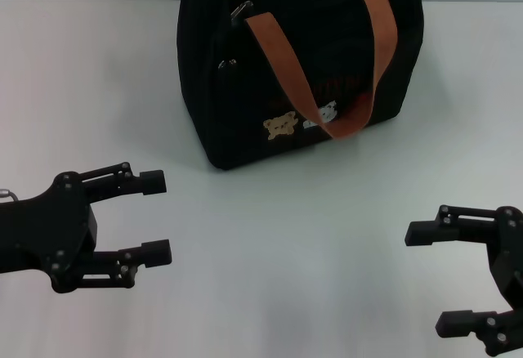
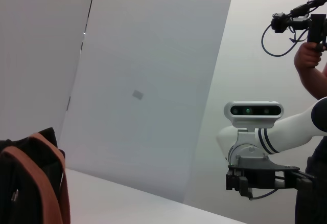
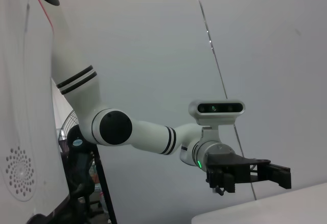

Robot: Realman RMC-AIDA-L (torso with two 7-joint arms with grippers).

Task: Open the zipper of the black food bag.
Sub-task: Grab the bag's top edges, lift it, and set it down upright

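The black food bag [image 1: 298, 64] sits at the far middle of the tabletop [image 1: 270, 243]; left end effector [image 1: 155, 217] and right end effector [image 1: 425, 278] hover nearer, well apart from it, on either side

Matt cloth black food bag [image 1: 245, 105]

I can't read any text here — the black food bag [image 1: 294, 72] carries red lettering on its front, half hidden behind an orange-brown strap handle [image 1: 327, 72] and illegible to me.
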